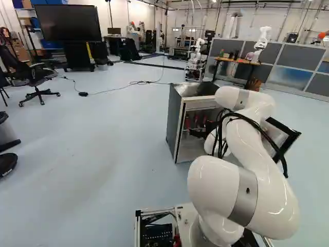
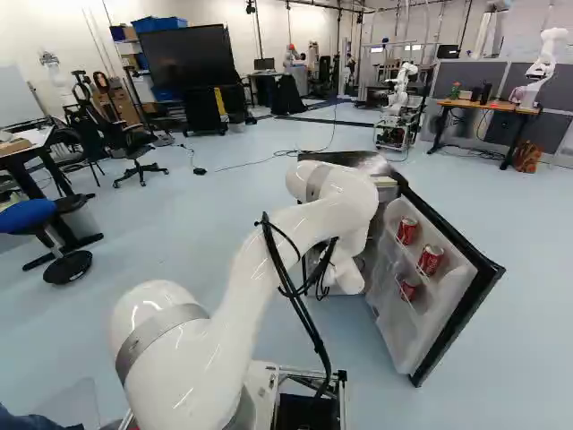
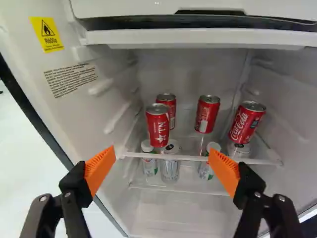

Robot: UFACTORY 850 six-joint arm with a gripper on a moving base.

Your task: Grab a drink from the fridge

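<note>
- In the left base view, I have my gripper (image 1: 194,132) at the open front of the fridge (image 1: 175,121), with the white arm (image 1: 264,170) reaching over to it.
- Looking along the gripper (image 3: 162,154), I see its fingers spread wide, the orange pads (image 3: 99,169) well apart, and nothing held between them.
- The drinks are ahead of the fingertips. Four red cans stand on the upper shelf (image 3: 193,158): a front can (image 3: 157,126) close to the shelf's edge, a rear can (image 3: 171,108) just behind it, a middle can (image 3: 207,115) near the back, and an outer can (image 3: 244,123) farthest from the yellow label (image 3: 47,33).
- The front can and the rear can are on the label's side of the group.
- Below that shelf I make out clear or pale drink containers (image 3: 170,166); I can't tell exactly what they are.
- In the right base view, the fridge door (image 2: 403,331) hangs open to the right of the arm, with three more red cans (image 2: 431,260) in its racks.
- Beyond the fridge, another robot (image 1: 262,42) stands by a table (image 1: 237,60).
</note>
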